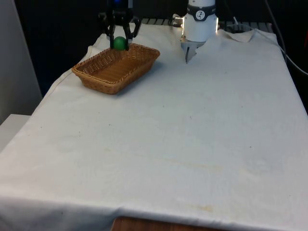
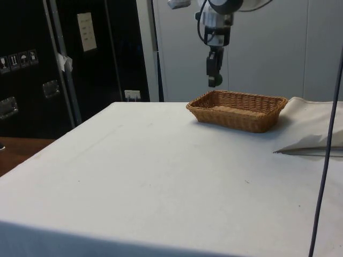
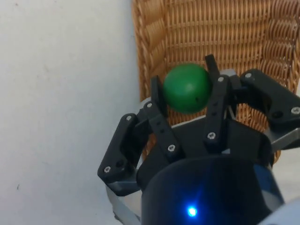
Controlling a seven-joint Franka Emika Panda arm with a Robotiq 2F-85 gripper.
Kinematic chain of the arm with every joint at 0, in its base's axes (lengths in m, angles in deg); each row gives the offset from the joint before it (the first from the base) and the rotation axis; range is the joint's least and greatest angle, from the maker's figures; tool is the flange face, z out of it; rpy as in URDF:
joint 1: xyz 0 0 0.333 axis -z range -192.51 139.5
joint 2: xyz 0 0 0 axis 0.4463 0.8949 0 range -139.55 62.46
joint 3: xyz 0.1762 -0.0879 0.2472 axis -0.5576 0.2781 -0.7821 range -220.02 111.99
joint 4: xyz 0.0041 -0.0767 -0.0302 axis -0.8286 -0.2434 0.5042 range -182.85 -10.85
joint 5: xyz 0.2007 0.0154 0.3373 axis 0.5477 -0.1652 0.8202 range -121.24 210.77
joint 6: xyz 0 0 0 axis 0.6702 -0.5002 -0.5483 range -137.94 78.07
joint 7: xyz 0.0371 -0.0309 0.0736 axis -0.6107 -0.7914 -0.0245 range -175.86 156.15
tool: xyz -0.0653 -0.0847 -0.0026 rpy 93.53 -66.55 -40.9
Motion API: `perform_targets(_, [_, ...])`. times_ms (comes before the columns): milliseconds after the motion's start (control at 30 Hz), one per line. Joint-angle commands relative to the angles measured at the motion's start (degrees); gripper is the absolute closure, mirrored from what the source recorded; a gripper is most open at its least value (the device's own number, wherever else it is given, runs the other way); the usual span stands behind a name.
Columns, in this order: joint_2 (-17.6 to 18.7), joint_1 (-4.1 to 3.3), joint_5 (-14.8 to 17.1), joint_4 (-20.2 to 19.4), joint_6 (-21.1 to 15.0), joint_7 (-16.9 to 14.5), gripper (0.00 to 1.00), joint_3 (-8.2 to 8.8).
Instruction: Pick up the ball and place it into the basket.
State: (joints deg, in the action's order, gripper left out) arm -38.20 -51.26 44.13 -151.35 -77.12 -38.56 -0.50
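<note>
- Basket [image 1: 115,67] of woven wicker sits at the front view's left on the white-clothed counter [image 1: 183,144], open side up to take a drop.
- End effector [image 1: 119,37] hangs over the basket's near end, clamped on the green ball [image 1: 119,43].
- Ball is held above the rim, likely so it clears the wall before release.

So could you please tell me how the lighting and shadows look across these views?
Front view: even light on the cloth, glare on the white arm, a soft shadow beside the basket. Side view: the gripper is dark against a pale wall. Wrist view: the green ball is brightly lit.
</note>
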Motion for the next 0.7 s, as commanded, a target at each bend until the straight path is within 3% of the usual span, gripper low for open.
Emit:
perform_targets(0, [0.00,0.06,0.69,-0.80,-1.43,-0.92,0.99,0.11])
perform_targets(367, [3.09,0.00,0.40,-3.32,-5.44,-1.38,0.99,1.26])
perform_targets(400, [2.92,0.23,1.15,-4.53,-7.28,-2.29,0.99,1.15])
perform_targets(667, [4.64,0.29,1.89,-6.99,-10.89,-2.29,0.99,0.80])
